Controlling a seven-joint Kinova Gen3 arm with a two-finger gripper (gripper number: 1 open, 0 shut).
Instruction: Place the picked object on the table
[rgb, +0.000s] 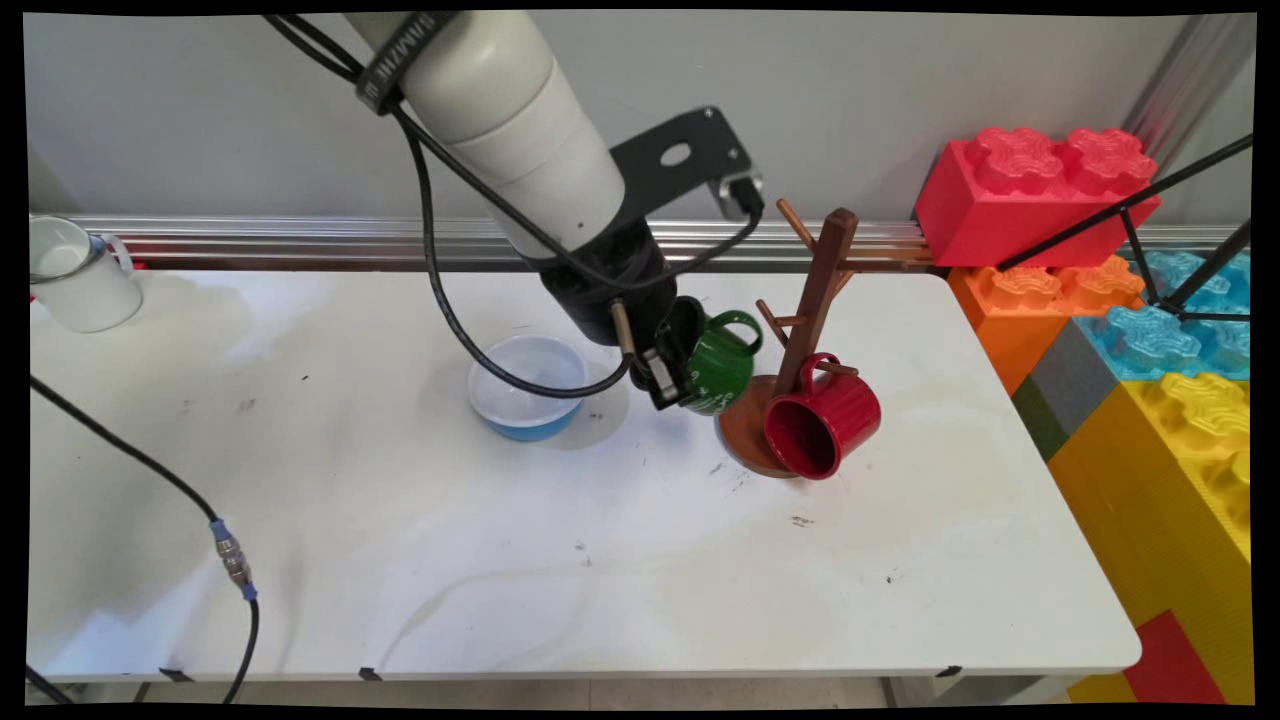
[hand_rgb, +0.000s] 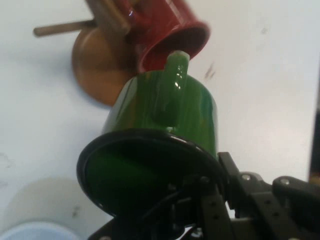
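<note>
From above, the main view takes in the whole white table (rgb: 600, 560): the claw (rgb: 668, 372) hangs over the middle of its far half, clenched on the rim of a green mug (rgb: 722, 362) held tilted off the surface, handle up and toward the right. Just beside the mug, toward the right edge, stands a brown wooden mug tree (rgb: 812, 300) with a red mug (rgb: 822, 417) hanging from a low peg, its mouth turned toward the near side. A white-and-blue bowl (rgb: 528, 398) sits on the other side of the claw, and a white mug (rgb: 72, 275) stands at the far left corner; big toy bricks (rgb: 1040, 190) are stacked beyond the right edge. The hand view shows none of that spread — it looks along the green mug (hand_rgb: 165, 120), revealing its dark rim, glossy green inside and one finger (hand_rgb: 230, 175) reaching over the rim at the right. The other finger is hidden by the mug. The red mug (hand_rgb: 170, 30) is cut off at the top; only a sliver of the bowl (hand_rgb: 35, 232) shows.
</note>
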